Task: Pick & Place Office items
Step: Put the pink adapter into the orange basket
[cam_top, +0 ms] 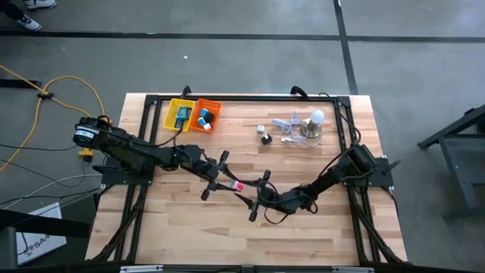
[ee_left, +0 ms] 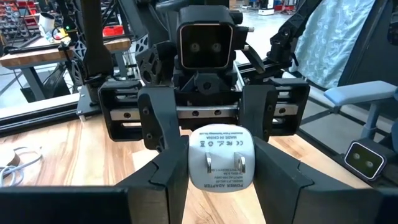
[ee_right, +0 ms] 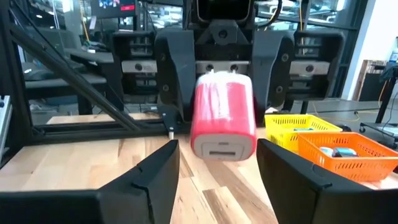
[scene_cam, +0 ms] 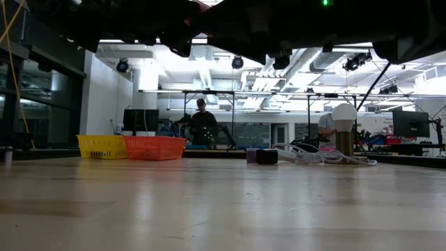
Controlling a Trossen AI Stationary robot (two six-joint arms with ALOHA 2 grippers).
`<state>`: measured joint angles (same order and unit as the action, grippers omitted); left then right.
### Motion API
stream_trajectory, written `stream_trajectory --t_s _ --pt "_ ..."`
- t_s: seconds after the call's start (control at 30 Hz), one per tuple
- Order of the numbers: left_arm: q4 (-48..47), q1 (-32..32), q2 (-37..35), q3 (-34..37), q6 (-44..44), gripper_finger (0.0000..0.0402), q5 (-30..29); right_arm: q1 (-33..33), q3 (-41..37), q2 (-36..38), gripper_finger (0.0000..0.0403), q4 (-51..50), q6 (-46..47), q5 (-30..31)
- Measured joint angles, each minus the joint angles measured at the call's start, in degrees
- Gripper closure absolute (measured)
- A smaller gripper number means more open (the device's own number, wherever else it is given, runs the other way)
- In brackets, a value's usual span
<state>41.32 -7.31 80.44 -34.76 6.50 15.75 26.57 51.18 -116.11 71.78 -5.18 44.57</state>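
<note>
Both dark arms reach high over the light wooden table (cam_top: pixel 189 227), meeting near its middle. The left gripper (cam_top: pixel 227 180) clamps a pink-and-white power adapter (cam_top: pixel 238 186); the right gripper (cam_top: pixel 255 194) faces it, fingers parted around that adapter.

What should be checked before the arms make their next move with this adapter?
1. Left gripper clamped on the power adapter: ok, its fingers press both sides.
2. Right gripper clear of the adapter: ok, the right wrist view shows gaps on both sides.
3. Adapter lifted off the table: ok, nothing rests mid-table in the low view.
4. Way to the yellow basket and orange basket: ok, bare wood between.
5. Which basket suits the adapter: cannot tell.
</note>
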Motion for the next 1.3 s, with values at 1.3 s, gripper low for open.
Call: stream_trajectory --t_s 1.3 --pt "-11.56 24.36 0.0 0.0 -9.6 0.0259 -15.36 0.17 0.0 0.02 0.0204 -14.18 11.07 1.78"
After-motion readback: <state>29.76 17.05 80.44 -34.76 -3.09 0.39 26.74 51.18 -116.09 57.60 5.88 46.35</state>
